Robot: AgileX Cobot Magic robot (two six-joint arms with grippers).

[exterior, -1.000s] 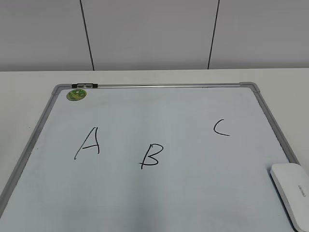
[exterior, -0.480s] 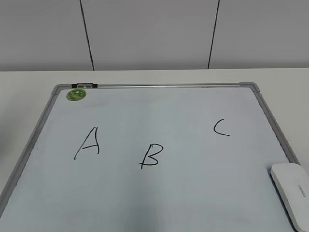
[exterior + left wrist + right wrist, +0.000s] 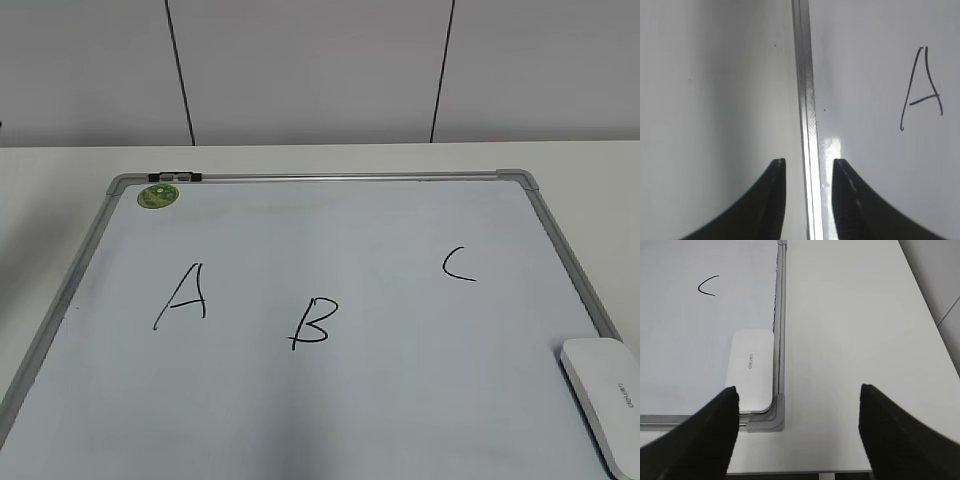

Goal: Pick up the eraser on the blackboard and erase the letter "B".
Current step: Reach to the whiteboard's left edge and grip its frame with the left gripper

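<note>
- The eraser (image 3: 603, 398) lies flat on the board (image 3: 330, 420), in the corner nearest the camera on the right, tight against the right frame rail; nothing holds it.
- In the exterior view the eraser runs off the right and bottom edges; the right wrist view shows it whole (image 3: 750, 371), with grey print too small to read.
- The "B" (image 3: 311, 323) is intact, left of the eraser and well apart from it, between the "A" (image 3: 183, 296) and the "C" (image 3: 458, 264).
- Change over the last second: the left hand has moved, and its shadow has spread on the table at the left. Eraser, letters and board sit as they did in both earlier exterior views. Judgement: the task has not visibly begun; pickup is still to come.
- Right hand (image 3: 797, 392): fingers wide apart and empty, above the eraser's corner of the board and the worktop (image 3: 850, 330) beside it, offset to the eraser's right.
- Left hand (image 3: 807, 162): fingers apart and empty, straddling the left frame rail, near the "A", far from the eraser.
- Neither arm appears in the exterior view; both hands are well above the board.
</note>
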